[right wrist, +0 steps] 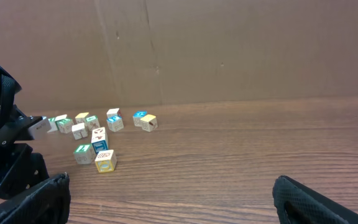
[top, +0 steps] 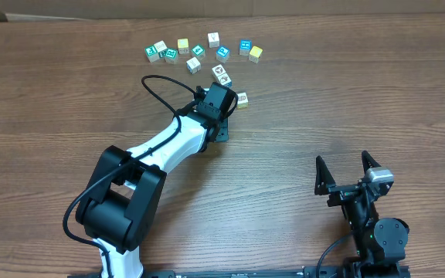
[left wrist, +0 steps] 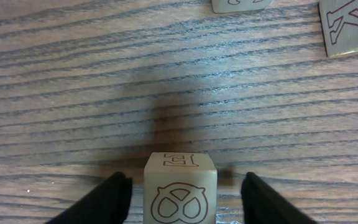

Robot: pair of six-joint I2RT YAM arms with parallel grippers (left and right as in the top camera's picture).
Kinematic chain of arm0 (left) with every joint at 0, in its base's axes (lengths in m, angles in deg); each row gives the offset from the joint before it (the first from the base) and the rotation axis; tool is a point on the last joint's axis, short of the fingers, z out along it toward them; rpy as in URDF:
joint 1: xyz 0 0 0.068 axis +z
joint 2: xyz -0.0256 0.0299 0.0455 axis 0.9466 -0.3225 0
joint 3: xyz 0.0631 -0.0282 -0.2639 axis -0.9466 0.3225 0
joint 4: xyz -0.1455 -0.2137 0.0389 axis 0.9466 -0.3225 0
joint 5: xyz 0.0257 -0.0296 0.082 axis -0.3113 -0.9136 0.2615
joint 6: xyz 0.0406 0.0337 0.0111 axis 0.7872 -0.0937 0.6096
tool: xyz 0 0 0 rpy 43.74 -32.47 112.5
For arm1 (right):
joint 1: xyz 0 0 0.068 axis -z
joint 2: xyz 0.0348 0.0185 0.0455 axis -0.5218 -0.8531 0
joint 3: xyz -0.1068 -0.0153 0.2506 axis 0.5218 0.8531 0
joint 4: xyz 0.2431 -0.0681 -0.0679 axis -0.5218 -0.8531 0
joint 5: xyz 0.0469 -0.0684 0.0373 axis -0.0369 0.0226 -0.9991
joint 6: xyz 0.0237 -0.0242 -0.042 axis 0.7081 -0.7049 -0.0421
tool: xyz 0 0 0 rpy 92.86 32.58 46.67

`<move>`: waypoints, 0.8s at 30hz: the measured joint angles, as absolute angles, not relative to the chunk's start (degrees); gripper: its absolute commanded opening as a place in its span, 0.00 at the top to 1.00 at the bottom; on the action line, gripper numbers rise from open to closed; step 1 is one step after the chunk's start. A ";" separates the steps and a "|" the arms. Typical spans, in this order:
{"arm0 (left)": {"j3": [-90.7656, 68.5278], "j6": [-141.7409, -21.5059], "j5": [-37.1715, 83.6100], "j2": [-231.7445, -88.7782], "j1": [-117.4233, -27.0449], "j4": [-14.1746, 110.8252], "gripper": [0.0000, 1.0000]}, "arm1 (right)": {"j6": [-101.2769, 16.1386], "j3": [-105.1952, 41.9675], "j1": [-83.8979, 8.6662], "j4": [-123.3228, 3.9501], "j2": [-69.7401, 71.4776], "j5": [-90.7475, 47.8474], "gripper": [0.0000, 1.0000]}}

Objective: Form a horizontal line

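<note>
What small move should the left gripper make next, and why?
Probably open the left gripper further and lift it clear of the block. In the left wrist view the block sits centred between the open fingers, with a gap on each side, so nothing is gripped any more and no further alignment seems needed.

I see bright, even light on the brown wood-grain table (top: 323,93). A soft shadow lies just beyond the pale wooden cube (left wrist: 180,186), and my right wrist view blurs at its near corners.
</note>
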State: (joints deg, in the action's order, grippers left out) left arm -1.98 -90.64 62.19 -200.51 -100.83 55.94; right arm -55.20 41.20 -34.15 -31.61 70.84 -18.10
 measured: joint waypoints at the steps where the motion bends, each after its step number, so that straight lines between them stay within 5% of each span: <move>1: -1.98 -90.62 62.19 -200.51 -100.83 55.94 0.40 | -55.18 41.20 -34.15 -31.59 70.84 -18.10 0.00; 24: -6.83 -90.64 62.26 -200.53 -100.83 47.59 0.27 | -55.18 41.20 -34.17 -31.61 70.84 -18.12 0.00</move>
State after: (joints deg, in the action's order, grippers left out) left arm -6.83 -90.64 62.26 -200.53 -100.83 47.59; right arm -55.18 41.20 -34.17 -31.61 70.84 -18.12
